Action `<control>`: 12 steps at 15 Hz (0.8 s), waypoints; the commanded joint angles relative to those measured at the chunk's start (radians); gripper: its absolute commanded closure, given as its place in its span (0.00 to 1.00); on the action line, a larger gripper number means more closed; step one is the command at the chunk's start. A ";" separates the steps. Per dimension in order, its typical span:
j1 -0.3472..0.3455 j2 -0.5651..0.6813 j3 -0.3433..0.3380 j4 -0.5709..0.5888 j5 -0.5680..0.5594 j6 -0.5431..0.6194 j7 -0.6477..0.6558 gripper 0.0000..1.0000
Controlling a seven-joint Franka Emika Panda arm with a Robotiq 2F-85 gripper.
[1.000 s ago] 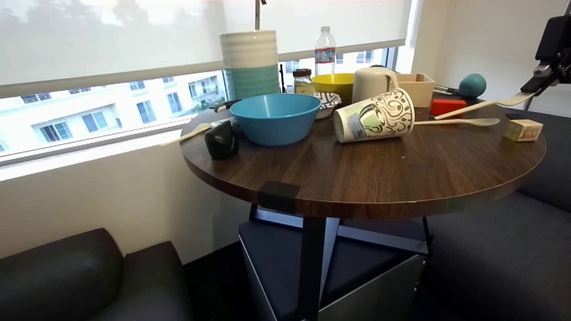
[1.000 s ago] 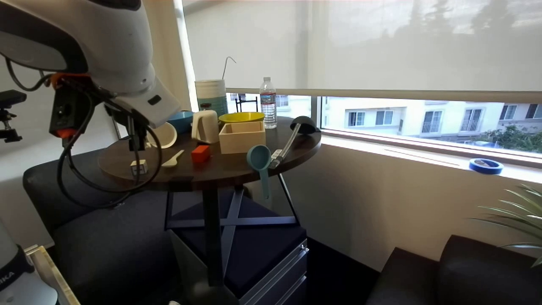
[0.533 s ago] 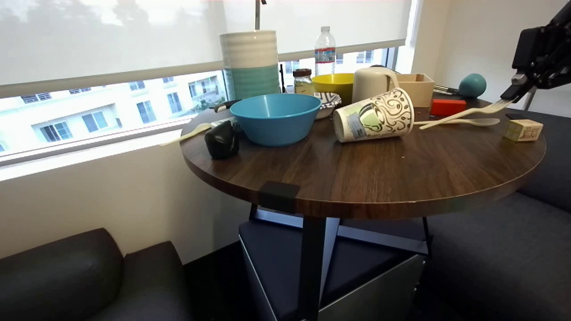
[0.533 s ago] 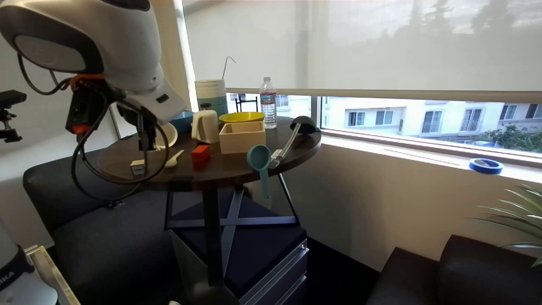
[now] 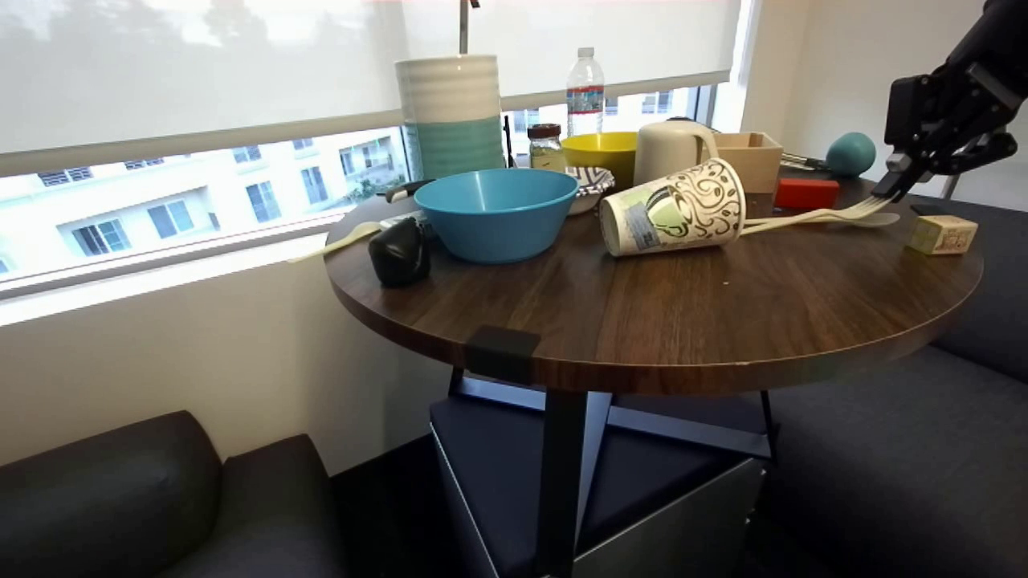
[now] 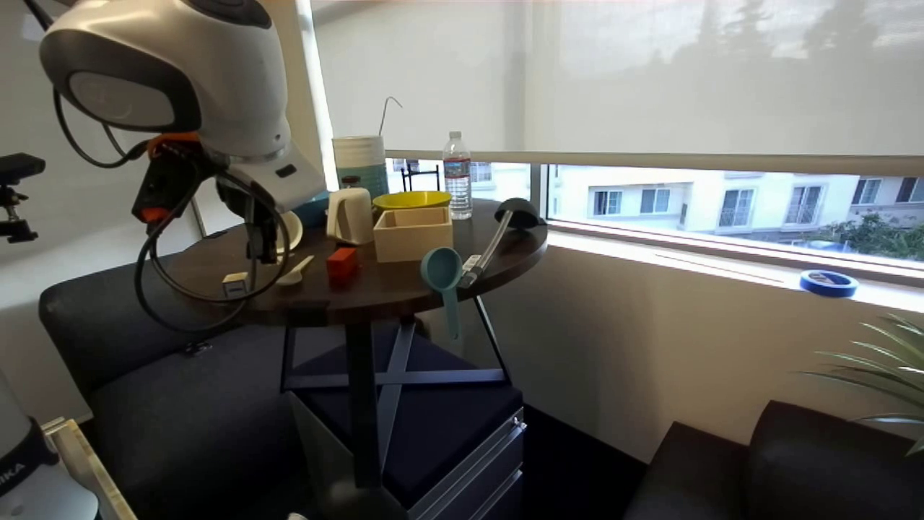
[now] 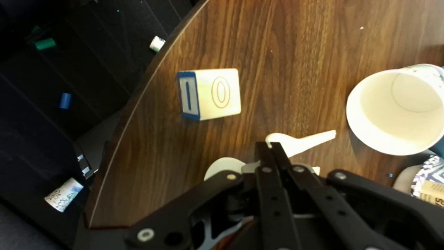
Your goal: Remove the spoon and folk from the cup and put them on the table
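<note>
gripper [image 7: 270, 144] pinched tight, pale fork [image 5: 853, 211] held at the tines, other end slanting down toward the sideways cup [image 5: 707, 201], can't really tell if they're touching

Satin wood-grain table [image 5: 658, 313], paper cup [image 5: 675, 210], smooth plastic fork [image 5: 847, 213]

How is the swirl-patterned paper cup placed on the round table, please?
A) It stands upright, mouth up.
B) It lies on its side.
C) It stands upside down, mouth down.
B, because in an exterior view the printed wall of the paper cup rests along the tabletop, with its wide mouth facing sideways.
</note>
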 commanded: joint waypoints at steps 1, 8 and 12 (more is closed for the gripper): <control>-0.009 -0.002 0.018 0.000 -0.040 -0.005 0.073 0.99; -0.011 -0.018 0.027 0.001 -0.065 -0.017 0.130 0.50; -0.009 -0.093 0.051 0.002 -0.090 -0.040 0.138 0.23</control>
